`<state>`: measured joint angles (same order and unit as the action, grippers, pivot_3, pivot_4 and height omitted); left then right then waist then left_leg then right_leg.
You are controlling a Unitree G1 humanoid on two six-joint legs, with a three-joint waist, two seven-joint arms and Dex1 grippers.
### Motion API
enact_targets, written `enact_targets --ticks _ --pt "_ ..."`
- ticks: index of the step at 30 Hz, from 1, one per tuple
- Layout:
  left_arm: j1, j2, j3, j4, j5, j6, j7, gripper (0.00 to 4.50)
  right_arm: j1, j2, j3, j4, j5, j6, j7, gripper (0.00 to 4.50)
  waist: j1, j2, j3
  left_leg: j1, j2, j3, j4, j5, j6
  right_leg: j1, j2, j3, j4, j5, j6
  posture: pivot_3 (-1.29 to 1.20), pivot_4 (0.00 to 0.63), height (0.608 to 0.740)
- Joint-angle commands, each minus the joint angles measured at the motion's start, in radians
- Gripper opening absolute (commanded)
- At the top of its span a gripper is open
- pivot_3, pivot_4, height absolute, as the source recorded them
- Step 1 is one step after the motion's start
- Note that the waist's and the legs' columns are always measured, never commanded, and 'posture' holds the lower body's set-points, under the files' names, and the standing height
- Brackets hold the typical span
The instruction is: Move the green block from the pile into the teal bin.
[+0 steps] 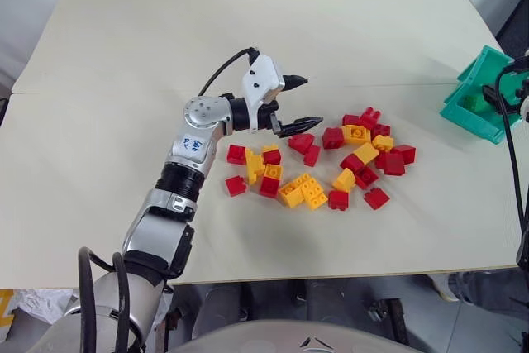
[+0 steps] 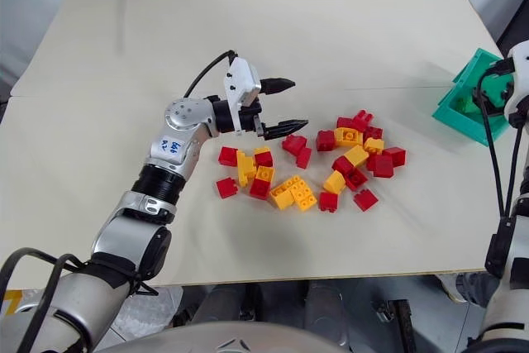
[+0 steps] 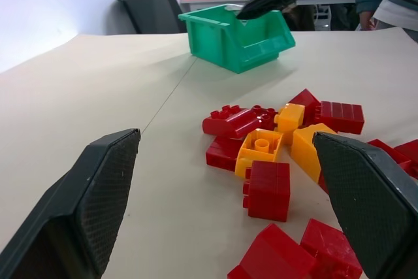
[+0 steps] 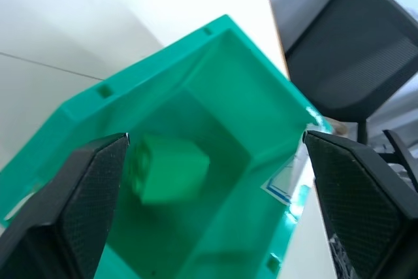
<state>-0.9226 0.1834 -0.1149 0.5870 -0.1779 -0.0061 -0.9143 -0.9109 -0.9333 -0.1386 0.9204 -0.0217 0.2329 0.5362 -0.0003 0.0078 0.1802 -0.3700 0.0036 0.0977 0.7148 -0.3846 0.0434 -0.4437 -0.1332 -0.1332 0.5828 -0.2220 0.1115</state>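
Over the bin: right gripper (image 4: pixel 209 155) hangs above the teal-green angular plastic bin (image 4: pixel 85 106) at the table's far right, fingers spread wide, released, grasping nothing.
Block: small bright green studded plastic brick (image 4: pixel 168 169) sits inside the bin, free of both fingers.
Pile: loose scatter of red and yellow studded plastic bricks (image 1: pixel 331 161) lies mid-table, right of centre.
Left gripper (image 1: pixel 296 105): spread wide and empty, just left of the pile's far edge.
Surface: pale beige table (image 1: pixel 124 55).
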Motion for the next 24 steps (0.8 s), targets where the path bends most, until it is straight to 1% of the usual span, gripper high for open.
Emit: enact_targets --ticks 1,3,4,6,7,9,11,14,18,21,24 --pt "0.050 0.046 0.037 -0.086 -0.049 0.036 -0.046 4.50 0.127 -0.017 -0.028 -0.246 0.085 0.005 0.149 4.49 -0.001 0.000 0.000 0.000 0.001 0.000 0.000 0.000 0.000 0.000 0.000 0.000 0.000 0.000 0.000 0.00 0.150 0.740" --pt "0.120 0.101 0.073 -0.149 -0.090 0.035 -0.094 4.50 0.328 -0.036 -0.037 -0.537 0.199 0.060 0.334 4.49 0.000 0.001 0.000 0.000 0.002 -0.002 0.000 0.000 -0.001 0.000 0.001 -0.001 0.000 0.000 0.000 0.00 0.150 0.740" --pt "0.157 0.127 0.091 -0.181 -0.105 0.019 -0.110 4.50 0.421 -0.044 -0.056 -0.663 0.253 0.081 0.401 4.49 0.001 0.001 0.001 0.000 0.003 -0.003 0.000 0.000 -0.001 -0.001 0.002 -0.001 0.000 0.000 0.000 0.00 0.150 0.740" --pt "0.201 0.160 0.111 -0.222 -0.121 0.006 -0.125 4.50 0.531 -0.052 -0.095 -0.808 0.320 0.114 0.458 4.49 0.001 0.003 0.002 0.000 0.004 -0.005 0.001 -0.001 -0.002 0.000 0.003 -0.001 0.000 0.000 -0.001 0.00 0.150 0.740" --pt "0.218 0.182 0.116 -0.240 -0.132 0.041 -0.137 4.50 0.571 -0.051 -0.116 -0.855 0.347 0.120 0.475 4.49 0.003 0.004 0.003 0.000 0.003 -0.004 0.001 -0.001 -0.002 0.000 0.003 -0.001 0.000 0.000 0.000 0.00 0.150 0.740" --pt "0.285 0.258 0.144 -0.284 -0.133 0.085 -0.143 4.50 0.667 -0.039 -0.153 -0.927 0.389 0.095 0.517 4.49 0.004 0.004 0.003 0.000 0.001 -0.004 0.004 0.000 0.000 0.000 0.001 0.002 0.001 0.002 0.002 0.00 0.150 0.740" --pt "0.363 0.335 0.186 -0.322 -0.152 0.112 -0.164 4.50 0.750 -0.044 -0.164 -0.944 0.401 0.058 0.577 4.49 0.003 0.004 0.003 0.002 0.000 -0.005 0.005 0.001 0.001 0.002 0.000 0.005 -0.001 0.006 0.002 0.00 0.150 0.740" --pt "0.446 0.403 0.236 -0.347 -0.210 0.127 -0.224 4.50 0.810 -0.053 -0.166 -0.919 0.403 0.010 0.639 4.49 0.003 0.004 0.003 0.007 0.000 -0.005 0.004 0.000 0.002 0.006 0.000 0.005 -0.001 0.006 0.002 0.00 0.150 0.740" --pt "0.538 0.474 0.298 -0.341 -0.228 0.116 -0.251 4.50 0.797 -0.029 -0.180 -0.835 0.405 -0.077 0.666 4.49 0.001 0.004 0.003 0.009 -0.001 -0.004 0.004 0.000 0.002 0.006 -0.003 0.007 0.000 0.007 0.001 0.00 0.150 0.740" --pt "0.582 0.519 0.350 -0.332 -0.235 0.101 -0.242 4.50 0.772 -0.022 -0.173 -0.790 0.409 -0.086 0.667 4.49 -0.002 0.004 0.003 0.011 -0.001 -0.004 0.002 0.000 0.002 0.007 -0.004 0.006 0.000 0.007 0.000 0.00 0.150 0.740" --pt "0.595 0.533 0.362 -0.323 -0.228 0.050 -0.263 4.50 0.755 -0.001 -0.175 -0.801 0.416 -0.069 0.628 4.49 -0.002 0.004 0.003 0.011 0.000 -0.003 0.002 -0.001 0.001 0.006 -0.004 0.005 0.001 0.006 -0.001 0.00 0.150 0.740"
